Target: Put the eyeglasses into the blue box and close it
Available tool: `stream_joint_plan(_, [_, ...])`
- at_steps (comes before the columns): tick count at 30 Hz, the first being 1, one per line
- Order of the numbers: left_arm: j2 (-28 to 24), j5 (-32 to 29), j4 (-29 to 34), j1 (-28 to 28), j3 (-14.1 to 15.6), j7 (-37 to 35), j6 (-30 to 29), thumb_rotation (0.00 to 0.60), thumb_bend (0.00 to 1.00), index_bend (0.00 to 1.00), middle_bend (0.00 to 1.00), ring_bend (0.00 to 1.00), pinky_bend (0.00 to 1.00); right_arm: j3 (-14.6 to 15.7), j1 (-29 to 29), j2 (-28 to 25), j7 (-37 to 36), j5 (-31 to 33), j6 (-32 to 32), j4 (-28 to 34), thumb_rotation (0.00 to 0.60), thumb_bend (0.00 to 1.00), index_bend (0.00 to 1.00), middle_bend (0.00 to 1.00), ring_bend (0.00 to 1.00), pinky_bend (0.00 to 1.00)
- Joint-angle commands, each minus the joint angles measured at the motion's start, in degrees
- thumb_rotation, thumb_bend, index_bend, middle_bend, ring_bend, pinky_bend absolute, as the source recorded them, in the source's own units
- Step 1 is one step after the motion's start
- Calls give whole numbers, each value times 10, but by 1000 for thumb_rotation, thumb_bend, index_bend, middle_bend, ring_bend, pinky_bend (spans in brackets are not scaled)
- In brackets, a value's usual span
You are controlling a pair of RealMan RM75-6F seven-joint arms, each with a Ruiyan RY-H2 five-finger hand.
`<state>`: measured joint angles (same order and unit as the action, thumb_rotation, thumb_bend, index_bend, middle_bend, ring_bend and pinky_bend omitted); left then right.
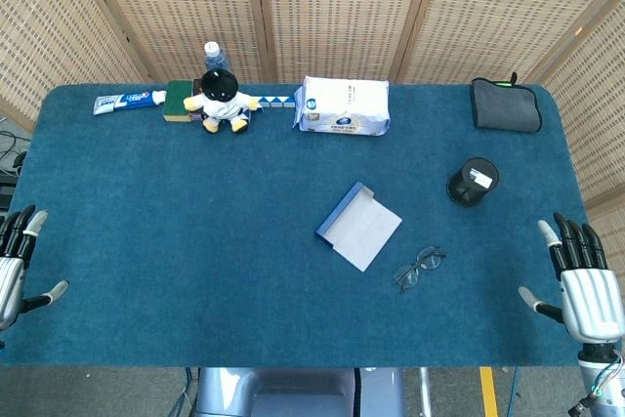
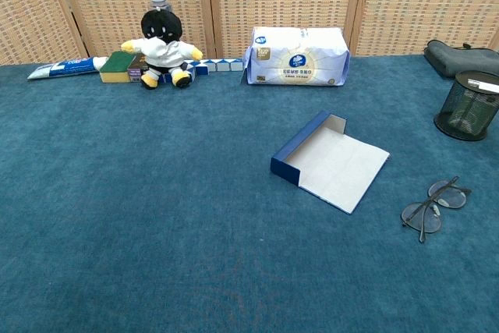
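Observation:
The blue box (image 1: 357, 225) (image 2: 327, 160) lies open near the table's middle, its pale lid flap spread flat toward the front right. Folded dark-framed eyeglasses (image 1: 419, 268) (image 2: 433, 207) rest on the cloth just right of and in front of the box. My right hand (image 1: 584, 280) hovers at the table's right front edge, fingers spread, holding nothing, well right of the glasses. At the left front edge my left hand (image 1: 17, 266) is also open and empty. Neither hand shows in the chest view.
A black mesh cup (image 1: 473, 181) (image 2: 468, 104) stands right of the box. Along the back edge sit a tissue pack (image 1: 342, 104), a plush doll (image 1: 222, 100), a sponge (image 1: 179, 102), toothpaste (image 1: 127, 102), a bottle (image 1: 213, 53) and a dark pouch (image 1: 505, 104).

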<state>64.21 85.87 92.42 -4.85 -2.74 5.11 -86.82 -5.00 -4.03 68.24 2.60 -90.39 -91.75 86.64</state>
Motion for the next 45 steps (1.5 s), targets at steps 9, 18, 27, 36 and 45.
stream_joint_plan(9, [7, -4, -6, -3, -2, 4, 5, 600, 0, 0, 0, 0, 0, 14, -8, 0, -4, -13, 23, 3, 600, 0, 0, 0, 0, 6])
stream_joint_plan(18, [10, 2, -14, -7, -4, -1, 4, 600, 0, 0, 0, 0, 0, 19, -68, 26, 19, -79, 70, -38, 600, 0, 66, 0, 0, 6])
stream_joint_plan(27, [12, -15, -16, -12, -11, -2, 16, 600, 0, 0, 0, 0, 0, 38, -176, 68, -35, -163, 167, -104, 600, 127, 212, 0, 0, 6])
stream_joint_plan(36, [16, -19, -15, -12, -12, 8, 15, 600, 0, 0, 0, 0, 0, 48, -244, 139, -37, -184, 239, -187, 600, 253, 338, 52, 0, 50])
stream_joint_plan(45, [16, -32, -14, -14, -17, 8, 21, 600, 0, 0, 0, 0, 0, 67, -279, 215, -41, -185, 252, -321, 600, 340, 375, 73, 0, 76])
